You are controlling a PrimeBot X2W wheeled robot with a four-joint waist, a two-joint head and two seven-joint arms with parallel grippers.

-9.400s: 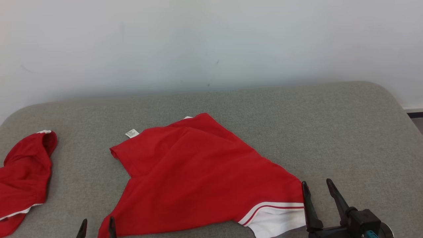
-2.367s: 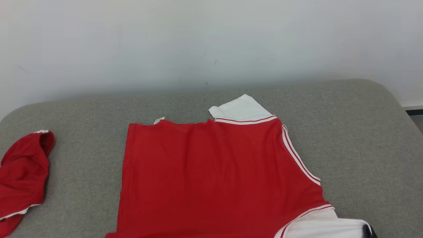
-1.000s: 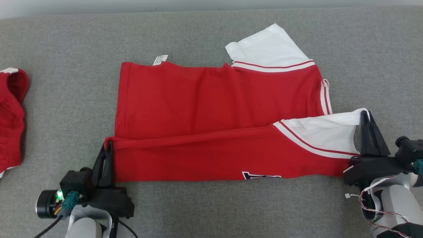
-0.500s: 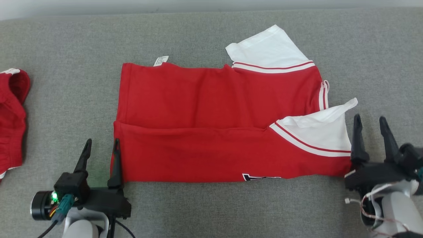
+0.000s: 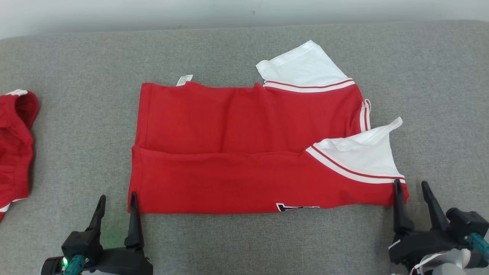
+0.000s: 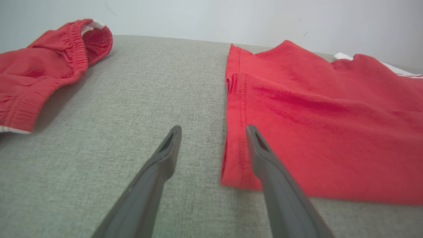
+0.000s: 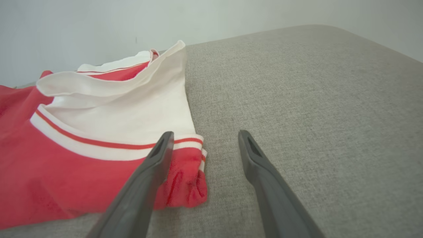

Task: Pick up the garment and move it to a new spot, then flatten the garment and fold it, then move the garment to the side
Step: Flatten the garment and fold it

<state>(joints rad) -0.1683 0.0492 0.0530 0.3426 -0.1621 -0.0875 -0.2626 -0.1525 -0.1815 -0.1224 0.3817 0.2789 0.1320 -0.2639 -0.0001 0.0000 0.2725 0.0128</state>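
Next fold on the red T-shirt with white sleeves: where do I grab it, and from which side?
Take the red T-shirt by its two near corners, coming from the robot's side. That edge lies straight, and the open left gripper and right gripper sit at them.

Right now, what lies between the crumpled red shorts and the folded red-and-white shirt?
Between the crumpled red shorts and the folded red-and-white shirt, the head view shows bare grey fabric surface; the left gripper, jaws open, stands at its near end.

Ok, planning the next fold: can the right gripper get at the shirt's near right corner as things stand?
Likely yes: the right gripper is open, that corner of the shirt lies right beside it, and nothing covers it.
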